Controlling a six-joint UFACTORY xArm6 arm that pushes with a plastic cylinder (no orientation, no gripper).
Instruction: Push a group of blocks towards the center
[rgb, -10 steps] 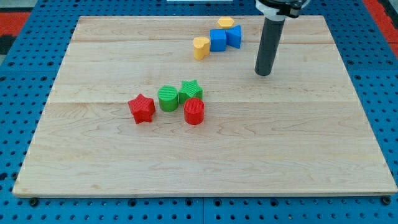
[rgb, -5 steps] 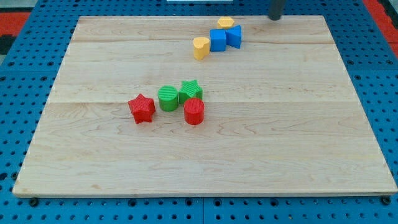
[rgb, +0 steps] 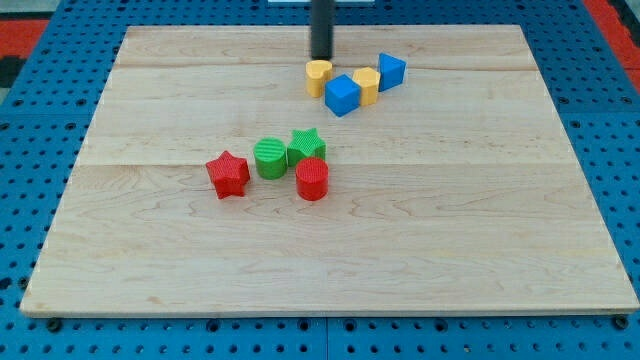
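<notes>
My tip (rgb: 320, 59) stands near the view's top, just above a yellow block (rgb: 318, 77) and close to it; contact cannot be told. Right of that block lie a blue cube (rgb: 342, 95), a second yellow block (rgb: 366, 86) and a blue block (rgb: 391, 71), forming a touching row. Lower left of the board's middle sit a red star (rgb: 228, 174), a green cylinder (rgb: 269, 158), a green star (rgb: 306, 145) and a red cylinder (rgb: 312, 179), close together on the wooden board (rgb: 450, 220).
The board lies on a blue pegboard (rgb: 30, 150) that surrounds it on all sides. A red area shows at the top corners.
My tip went from right of the top group, up out of view, to the group's top left. The blue cube and one yellow block shifted downward; the blue block moved right.
</notes>
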